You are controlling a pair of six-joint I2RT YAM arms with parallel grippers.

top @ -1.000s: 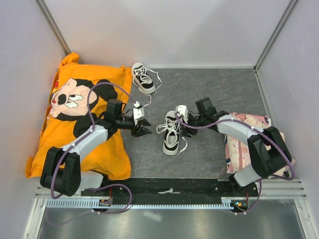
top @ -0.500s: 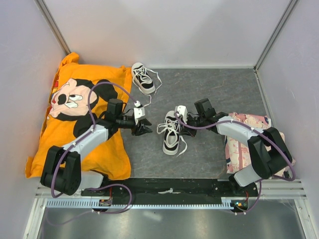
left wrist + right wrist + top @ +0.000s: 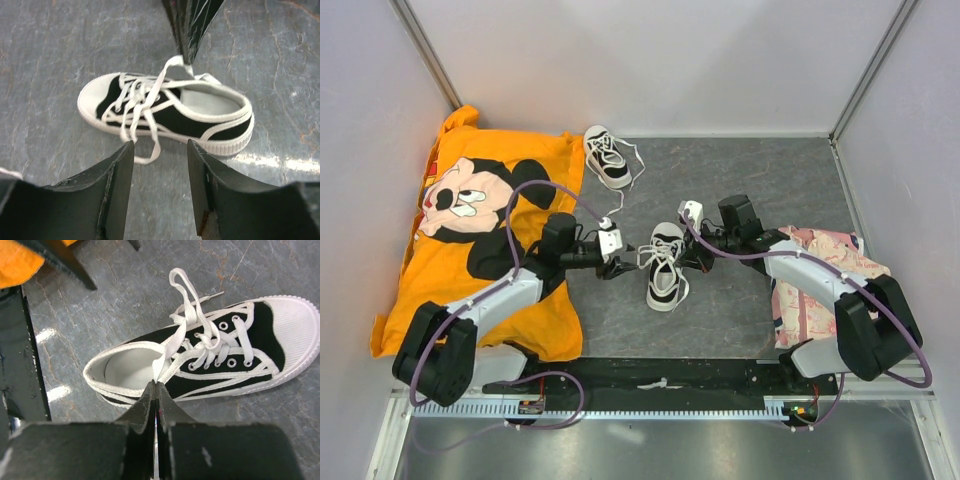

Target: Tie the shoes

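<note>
"Since both arms reach inward over the grey table [image 3: 770, 170], where does the near shoe [image 3: 664, 270] sit against them?"

"Between them. From above, the left gripper [image 3: 620, 246] is just beside the shoe's left flank, apart from it. The right gripper [image 3: 687, 260] is at the right flank, by the heel opening. The white toe cap points away from the bases."

"And the jaws?"

"The left fingers stand parted with nothing between them. That wrist's view looks through the gap at the shoe lying side-on, toe to the left. The right fingers are pressed together on a lace [image 3: 175, 335], pinching it right at the rim of the opening. From the pinch the lace rises towards a loop lying on the table past the shoe's far side."

"What does the overhead view miss?"

"The pinch itself — from above, the right fingertips are lost against the black upper. The left wrist view catches it from the other side, with the right fingers coming down from the top edge onto the lace."

"And what do the wrists miss?"

"The second shoe [image 3: 607, 156], well apart at the far side of the table, laces trailing loose, just beside the orange cartoon cloth [image 3: 470, 250] — and the pink patterned cloth [image 3: 810, 300] by the right arm."
</note>
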